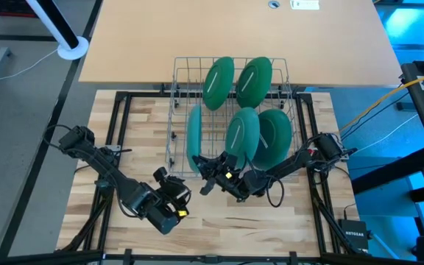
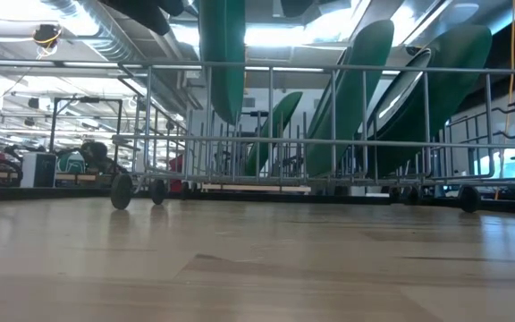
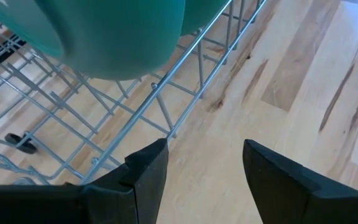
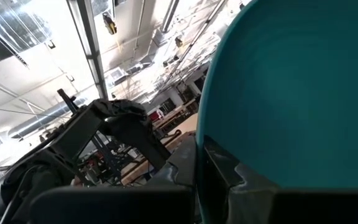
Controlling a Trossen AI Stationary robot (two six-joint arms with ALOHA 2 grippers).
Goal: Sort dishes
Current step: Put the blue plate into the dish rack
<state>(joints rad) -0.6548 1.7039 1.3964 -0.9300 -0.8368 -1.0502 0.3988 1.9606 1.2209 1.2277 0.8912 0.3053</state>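
Observation:
Five green plates are in or over a wire rack (image 1: 230, 73). Two stand at its far end (image 1: 219, 81) (image 1: 254, 79). The middle plate (image 1: 243, 132) and the right plate (image 1: 277, 136) lean in the near half. The left plate (image 1: 194, 136) stands edge-on, and my right gripper (image 1: 206, 168) is shut on it at the rack's near side. My left gripper (image 1: 174, 185) is open over bare table just outside the rack's near left corner. In the left wrist view its fingers (image 3: 204, 155) straddle nothing. My right gripper (image 4: 201, 149) pinches the rim (image 4: 205, 134) of the left plate at its near part (image 1: 196, 168), one finger on each face. The fingers come from the table's near side. The plate stands on edge, and its lower edge (image 2: 223, 116) hangs above the rack's floor wires.
The rack's near rail (image 3: 166, 87) runs close past my left gripper's finger. A wooden tabletop (image 1: 234, 37) lies beyond the rack. Open wooden surface (image 1: 271, 228) stretches toward the near edge. Cables (image 1: 374, 110) run along the right side.

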